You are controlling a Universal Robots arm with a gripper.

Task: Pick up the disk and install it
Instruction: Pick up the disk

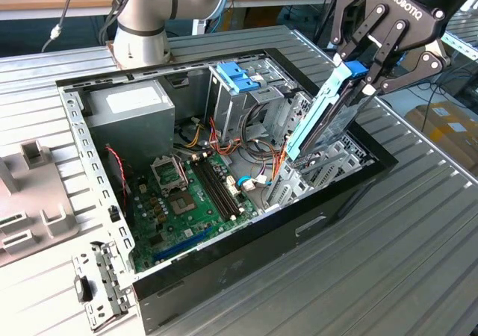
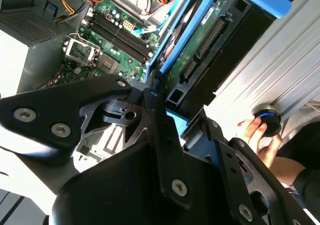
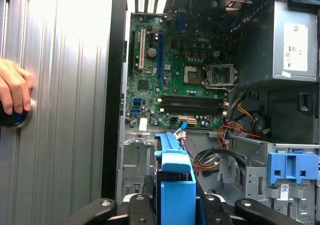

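**One disk held slanted at the drive bay**

One flat rectangular hard drive with a dark body and bright blue plastic rails, the disk [image 1: 323,119], was clamped at its upper, tabbed end by the black gripper [image 1: 358,78], whose fingers were closed down to the disk's thickness. The disk leaned steeply. Its lower end was down inside the open black computer case [image 1: 224,272], among the grey metal bay brackets [image 1: 328,164] on the side of the case nearest the ribbed grey worktop's [image 1: 403,261] edge at the exterior view's right. Whether the rails had entered any guides could not be told. Orange and red cables [image 1: 280,160] lay just beside that lower end. In the first wrist view a person's hand [image 3: 14,87] rested on a round black knob [image 3: 12,117] on the worktop. Seating the disk well would likely call for lining both rails square with the bay, sliding along the disk's own slant, and easing off if a cable caught rather than forcing it.
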